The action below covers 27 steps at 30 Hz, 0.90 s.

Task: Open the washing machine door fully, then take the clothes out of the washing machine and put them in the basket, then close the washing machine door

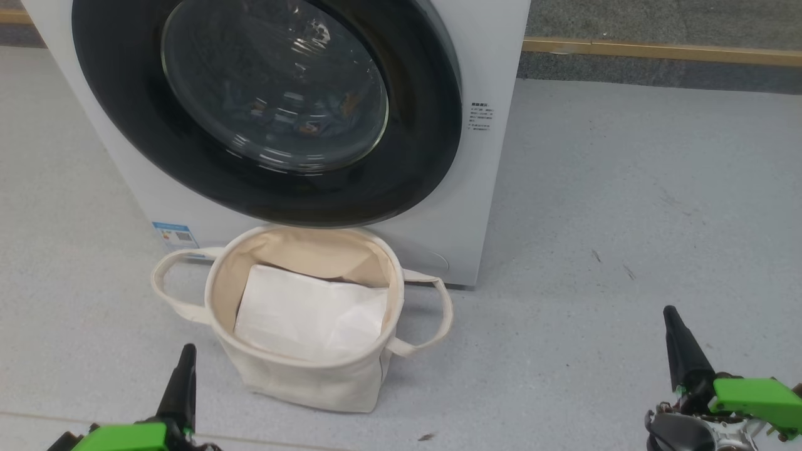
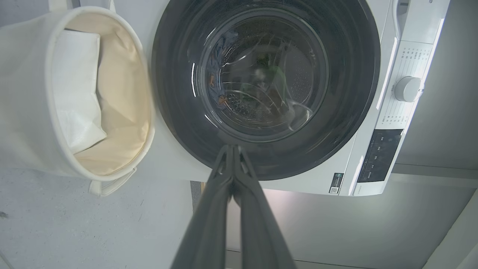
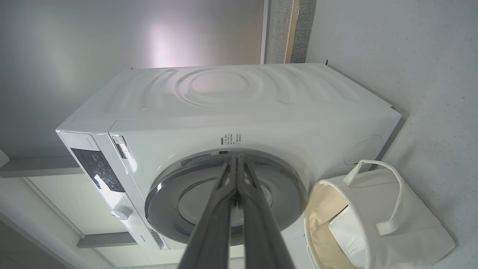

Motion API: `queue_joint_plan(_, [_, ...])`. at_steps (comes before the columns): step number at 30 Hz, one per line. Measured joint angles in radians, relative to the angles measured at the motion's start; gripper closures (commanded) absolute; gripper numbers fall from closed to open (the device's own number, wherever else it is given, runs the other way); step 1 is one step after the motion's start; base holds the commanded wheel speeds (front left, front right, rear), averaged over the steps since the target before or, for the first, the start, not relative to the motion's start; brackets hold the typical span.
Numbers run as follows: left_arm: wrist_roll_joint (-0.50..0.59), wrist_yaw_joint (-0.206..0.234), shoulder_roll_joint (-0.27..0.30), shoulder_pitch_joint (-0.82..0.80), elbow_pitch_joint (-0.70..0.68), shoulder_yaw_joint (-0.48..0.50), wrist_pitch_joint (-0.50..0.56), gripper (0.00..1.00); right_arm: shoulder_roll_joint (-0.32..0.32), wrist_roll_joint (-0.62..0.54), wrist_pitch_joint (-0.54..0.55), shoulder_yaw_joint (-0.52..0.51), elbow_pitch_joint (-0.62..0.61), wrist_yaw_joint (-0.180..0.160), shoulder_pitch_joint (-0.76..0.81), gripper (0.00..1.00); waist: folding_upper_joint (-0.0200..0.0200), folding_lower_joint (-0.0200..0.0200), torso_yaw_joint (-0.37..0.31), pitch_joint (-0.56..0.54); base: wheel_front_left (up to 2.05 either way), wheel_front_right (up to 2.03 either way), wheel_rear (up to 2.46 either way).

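washing machine door (image 1: 276, 106) closed against the washing machine (image 1: 495, 156), upper centre-left of head view, up-frame of both pincers. left pincer (image 1: 187, 352) at lower left looks nearer; right pincer (image 1: 671, 318) is far lower right. Both have fingers pressed together, empty. Glossy black rim, bulging glass, clothes (image 1: 313, 119) dim behind it. basket (image 1: 213, 294) sits just below.
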Motion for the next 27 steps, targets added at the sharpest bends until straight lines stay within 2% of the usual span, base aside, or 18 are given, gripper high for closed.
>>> queue_joint_plan(1, [0.000,0.000,0.000,0.000,0.000,0.000,0.000,1.00,0.000,0.000,0.000,0.000,0.000,0.000,0.000,1.00,0.0000,0.0000,0.000,0.000,0.00,0.00,0.00])
queue_joint_plan(2, [0.000,0.000,0.000,0.000,0.000,0.000,0.000,0.00,0.000,0.000,0.000,0.000,0.000,0.000,0.000,0.00,0.0000,0.0000,0.000,0.000,0.00,0.00,0.00])
queue_joint_plan(11, [0.000,0.001,-0.009,0.081,0.120,-0.005,-0.002,0.00,0.006,0.000,-0.002,0.005,0.124,0.000,0.072,0.00,0.0000,0.0000,0.001,0.001,0.00,0.00,0.00])
queue_joint_plan(16, [0.003,0.001,-0.009,0.079,0.115,-0.005,-0.014,0.00,0.006,0.000,-0.015,0.019,0.123,0.000,0.070,0.00,0.0000,0.0015,0.002,-0.001,0.00,0.00,0.00])
queue_joint_plan(19, [0.007,0.001,-0.009,0.079,0.113,-0.005,-0.025,0.00,0.006,0.000,-0.022,0.024,0.121,0.000,0.069,0.00,0.0000,0.0004,0.003,-0.001,0.00,0.00,0.00])
queue_joint_plan(27, [0.021,0.001,-0.009,0.066,0.105,-0.004,-0.046,0.00,0.006,0.000,-0.046,0.043,0.114,0.000,0.052,0.00,0.0000,0.0002,0.005,0.000,0.00,0.00,0.00])
